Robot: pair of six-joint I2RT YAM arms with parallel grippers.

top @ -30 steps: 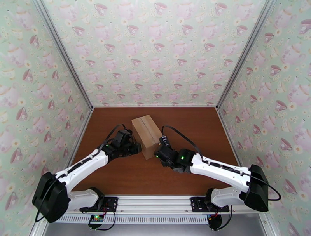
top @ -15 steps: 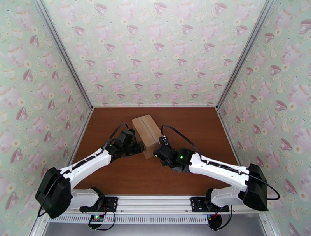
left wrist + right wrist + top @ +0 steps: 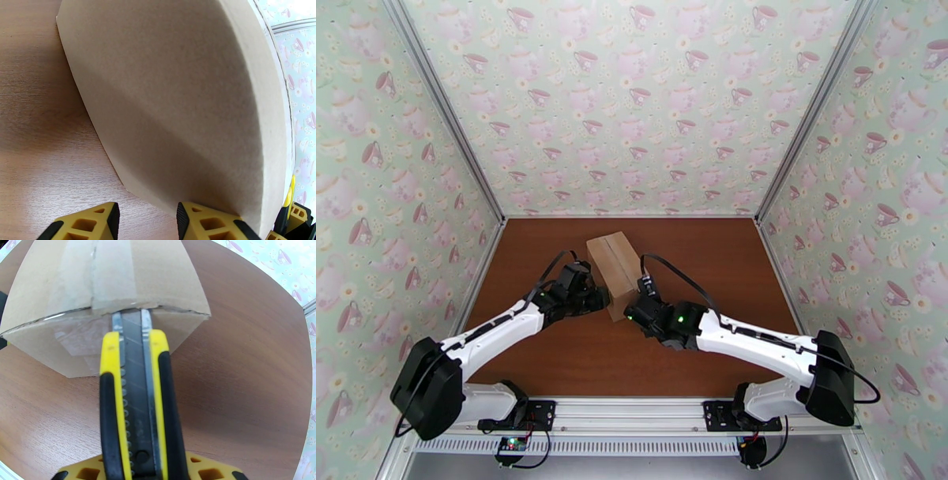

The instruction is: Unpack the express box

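The counter (image 3: 711,260) carried the box (image 3: 615,264) near its middle, a little left of centre. It lay skewed, with its flaps shut and taped. Your left arm (image 3: 498,335) reached to the box's left side and your right arm (image 3: 758,343) to its near end.

Your left fingers (image 3: 205,221) were spread and held nothing, and one lay against the cardboard wall low by the near corner. Your right fingers (image 3: 205,471) pinched the knife (image 3: 136,405) by its yellow and black handle. Its blade (image 3: 132,325) was out, with the tip at the box's near top edge, just where the tape (image 3: 114,271) folded over the end. I cannot tell if the tip had gone under the flap.

By my judgement you were at the cutting step, right at its start, since the seam on top looked whole.

The next move called for you to run the blade away along the seam under the tape. You needed to keep it shallow so that only tape was cut. Your left fingers needed to brace the side, or the light box would likely slide off ahead of the knife.
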